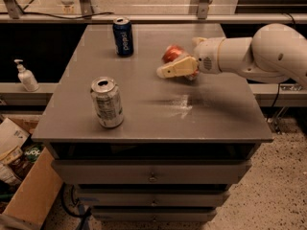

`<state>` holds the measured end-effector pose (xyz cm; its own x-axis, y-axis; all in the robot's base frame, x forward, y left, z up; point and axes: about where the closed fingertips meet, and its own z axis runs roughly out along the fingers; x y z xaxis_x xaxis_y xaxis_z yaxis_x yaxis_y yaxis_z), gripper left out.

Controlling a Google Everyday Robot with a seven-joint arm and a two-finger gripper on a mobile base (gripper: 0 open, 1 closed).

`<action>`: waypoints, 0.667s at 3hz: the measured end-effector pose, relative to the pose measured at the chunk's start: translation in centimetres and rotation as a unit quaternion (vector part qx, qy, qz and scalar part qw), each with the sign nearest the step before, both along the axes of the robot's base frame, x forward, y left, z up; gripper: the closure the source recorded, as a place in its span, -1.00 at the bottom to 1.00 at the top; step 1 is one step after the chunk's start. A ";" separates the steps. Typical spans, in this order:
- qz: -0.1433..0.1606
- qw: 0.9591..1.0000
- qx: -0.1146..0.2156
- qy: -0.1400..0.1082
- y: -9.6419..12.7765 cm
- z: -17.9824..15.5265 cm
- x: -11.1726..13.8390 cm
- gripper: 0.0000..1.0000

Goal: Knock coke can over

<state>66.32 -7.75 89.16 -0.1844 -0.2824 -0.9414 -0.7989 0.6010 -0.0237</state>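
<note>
The red-orange coke can (172,53) is tipped over toward the left on the grey table (153,114), at mid right. Most of it is hidden behind my gripper (175,69), whose cream fingers (176,68) lie right against the can's front side. My white arm (254,56) reaches in from the right edge.
A dark blue can (123,36) stands upright at the back of the table. A silver-white can (107,102) stands upright near the front left. A soap bottle (26,75) sits on a ledge to the left. A cardboard box (29,195) is on the floor at left.
</note>
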 end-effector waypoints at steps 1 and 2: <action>0.027 0.999 0.011 -0.027 3.4 2.3 0.9 -1.00; 0.042 0.998 0.008 -0.038 4.7 3.5 0.9 -1.00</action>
